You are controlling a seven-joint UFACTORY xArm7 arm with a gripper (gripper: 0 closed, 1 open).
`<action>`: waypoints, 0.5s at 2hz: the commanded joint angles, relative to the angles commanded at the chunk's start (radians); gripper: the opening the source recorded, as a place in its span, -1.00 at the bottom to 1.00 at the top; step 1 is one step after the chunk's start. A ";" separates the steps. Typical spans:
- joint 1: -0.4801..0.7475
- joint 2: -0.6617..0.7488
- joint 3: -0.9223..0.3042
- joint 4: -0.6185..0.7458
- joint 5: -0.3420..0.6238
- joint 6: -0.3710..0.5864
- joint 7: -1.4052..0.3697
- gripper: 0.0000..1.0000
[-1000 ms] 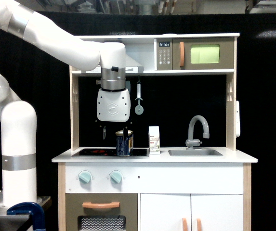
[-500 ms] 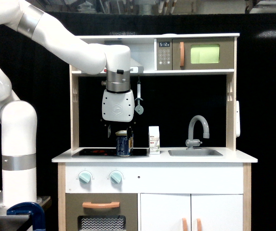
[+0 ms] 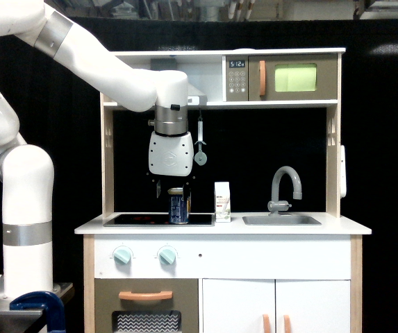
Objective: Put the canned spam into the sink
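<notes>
Canned spam (image 3: 177,206) stands upright on the black stovetop (image 3: 158,219), just to the exterior view's left of the small white carton (image 3: 221,201). My gripper (image 3: 173,189) hangs directly above the tin, fingers pointing down at about the level of its top. I cannot tell whether the jaws are touching the tin, but they stand wide open. I note the sink (image 3: 281,220), with its grey faucet (image 3: 285,187), lies well apart toward the exterior view's right.
</notes>
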 joint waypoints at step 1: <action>0.013 0.045 -0.002 0.024 0.015 -0.020 -0.008 1.00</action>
